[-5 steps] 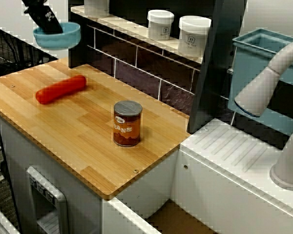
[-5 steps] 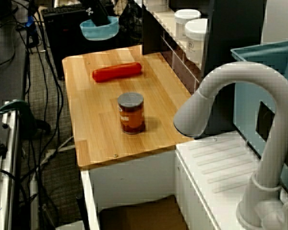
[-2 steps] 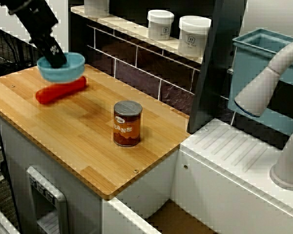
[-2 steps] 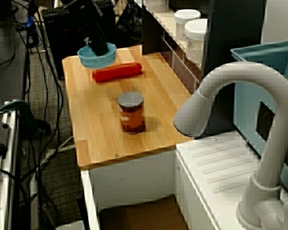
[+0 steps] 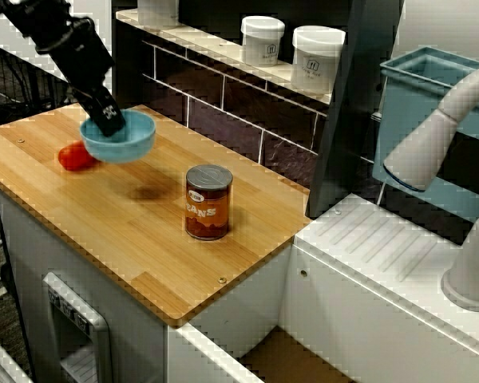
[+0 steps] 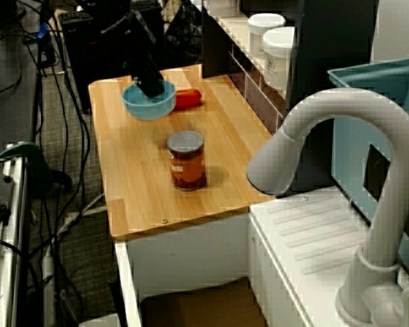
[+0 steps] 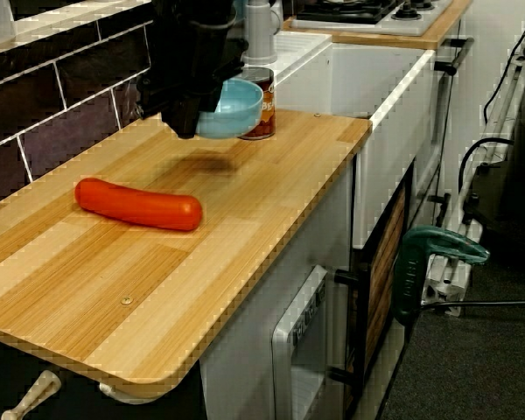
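Note:
My gripper (image 5: 108, 121) is shut on the rim of a light blue bowl (image 5: 121, 137), holding it a little above the wooden counter (image 5: 144, 239); a shadow lies on the wood below it. In the view from over the sink, the gripper (image 6: 152, 87) and bowl (image 6: 148, 103) hang just in front of a red sausage (image 6: 187, 99). Seen along the counter, the sausage (image 7: 138, 204) lies flat, apart from the bowl (image 7: 234, 108) and the gripper (image 7: 188, 118). A bean can (image 5: 208, 202) stands upright to the bowl's right.
Two white jars (image 5: 263, 40) (image 5: 317, 57) stand on the shelf behind the counter. A grey faucet (image 6: 341, 136) and a teal bin (image 5: 431, 104) are at the sink end. Cables and a black crate (image 6: 88, 41) lie beyond the counter's far edge.
The gripper has carried the bowl down from beyond the counter's far end and in over the wood, towards the can. The bowl now covers most of the sausage in the front view.

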Robot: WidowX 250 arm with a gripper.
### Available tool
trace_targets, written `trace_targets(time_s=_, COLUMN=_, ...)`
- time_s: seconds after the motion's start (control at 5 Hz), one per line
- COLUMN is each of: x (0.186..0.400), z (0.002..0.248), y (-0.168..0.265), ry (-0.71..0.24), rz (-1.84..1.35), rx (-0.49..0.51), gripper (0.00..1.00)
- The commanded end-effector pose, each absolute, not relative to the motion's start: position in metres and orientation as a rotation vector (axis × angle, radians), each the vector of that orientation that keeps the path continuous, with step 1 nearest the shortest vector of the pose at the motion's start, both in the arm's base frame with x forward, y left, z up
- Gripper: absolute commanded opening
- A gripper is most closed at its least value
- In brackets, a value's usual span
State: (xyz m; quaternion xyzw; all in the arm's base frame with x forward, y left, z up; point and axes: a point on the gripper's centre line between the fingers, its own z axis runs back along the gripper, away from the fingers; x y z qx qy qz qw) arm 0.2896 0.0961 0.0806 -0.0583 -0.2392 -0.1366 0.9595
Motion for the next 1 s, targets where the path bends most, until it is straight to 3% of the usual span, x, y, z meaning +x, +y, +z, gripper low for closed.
trace_targets(time_s=0.0, x=0.297, z=0.065, y=0.093, ry=-0.474, rz=-0.287, rx=-0.076, gripper=0.00)
trace_targets(time_s=0.2, x=0.298, z=0.057, y=0.095, ry=-0.454, rz=-0.286, rx=-0.068, gripper=0.00)
trace_targets(time_s=0.4, x=0.298, z=0.056, y=0.097, ry=-0.447, rz=-0.272, rx=-0.072, gripper=0.37)
trace_targets(time_s=0.6, x=0.298, z=0.060, y=0.101, ry=-0.435, rz=-0.266, rx=-0.083, gripper=1.00)
trace_targets(time_s=0.8, x=0.296, z=0.068, y=0.104, ry=-0.443, rz=-0.250, rx=-0.091, gripper=1.00)
